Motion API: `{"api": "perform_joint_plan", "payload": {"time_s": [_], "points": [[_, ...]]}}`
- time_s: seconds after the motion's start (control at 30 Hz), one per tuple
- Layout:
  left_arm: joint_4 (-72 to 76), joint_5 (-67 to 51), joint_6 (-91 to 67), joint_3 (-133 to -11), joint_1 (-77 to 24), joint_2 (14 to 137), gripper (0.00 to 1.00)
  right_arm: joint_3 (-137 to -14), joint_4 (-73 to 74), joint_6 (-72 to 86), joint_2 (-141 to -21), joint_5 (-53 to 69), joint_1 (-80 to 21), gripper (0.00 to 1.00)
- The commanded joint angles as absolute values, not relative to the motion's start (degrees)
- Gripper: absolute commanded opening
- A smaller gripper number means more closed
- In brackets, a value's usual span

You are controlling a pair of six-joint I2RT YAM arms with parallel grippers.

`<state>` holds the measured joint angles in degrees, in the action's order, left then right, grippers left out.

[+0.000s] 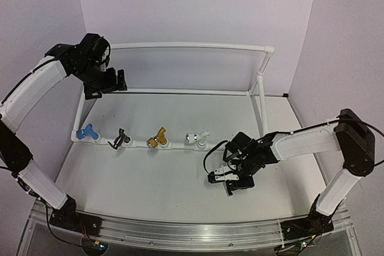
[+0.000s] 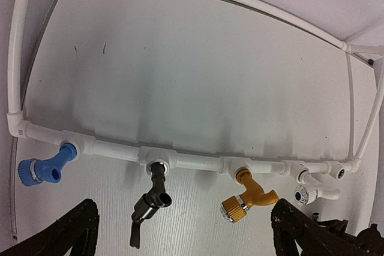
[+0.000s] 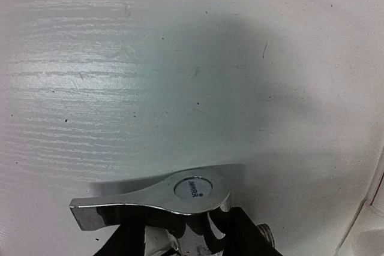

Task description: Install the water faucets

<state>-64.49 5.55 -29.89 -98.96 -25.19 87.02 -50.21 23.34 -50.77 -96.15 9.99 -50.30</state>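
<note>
Four faucets sit in the front rail of the white pipe frame (image 1: 180, 145): blue (image 1: 87, 132), black (image 1: 122, 138), gold (image 1: 158, 138) and white (image 1: 197, 138). They also show in the left wrist view: blue (image 2: 42, 166), black (image 2: 153, 196), gold (image 2: 249, 196), white (image 2: 312, 191). My left gripper (image 1: 114, 81) is open and empty, held high at the back left, well above the rail. My right gripper (image 1: 231, 179) is low over the table right of the white faucet. It is closing on the silver faucet (image 1: 219, 175), whose flat handle (image 3: 156, 201) lies across the fingers (image 3: 246, 238).
The frame's top rail (image 1: 192, 46) and right upright (image 1: 263, 88) stand behind the working area. An open socket (image 2: 340, 172) shows at the rail's right end. Walls close in on the left, back and right.
</note>
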Motion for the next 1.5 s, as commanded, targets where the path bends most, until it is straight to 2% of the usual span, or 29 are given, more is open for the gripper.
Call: {"api": "perform_joint_plan", "payload": {"time_s": [0.0, 0.33, 0.57, 0.8, 1.2, 1.47], "points": [[-64.1, 4.9, -29.0, -100.3, -25.4, 84.9, 1.0, -50.6, 22.5, -53.7, -98.6, 7.5, -50.6, 0.36], [-65.1, 0.9, -25.2, -105.6, -25.4, 87.4, 1.0, -59.5, 31.6, -55.2, -89.6, 9.3, -50.6, 0.06], [-65.2, -17.4, -23.9, -114.2, -25.4, 91.6, 1.0, -77.0, 40.7, -57.0, -83.6, 11.4, -51.8, 0.06], [-61.0, -36.3, -28.3, -120.5, -27.2, 96.6, 0.94, -83.4, 38.3, -69.0, -79.2, 4.1, -58.1, 0.06], [-53.3, -38.5, -33.6, -116.2, -43.0, 101.9, 0.79, -84.6, 31.5, -75.9, -78.4, -4.9, -65.9, 0.05], [-51.7, -39.5, -32.9, -118.7, -48.3, 105.5, 0.71, -81.9, 24.7, -77.9, -77.8, -10.2, -68.5, 0.03]]}}
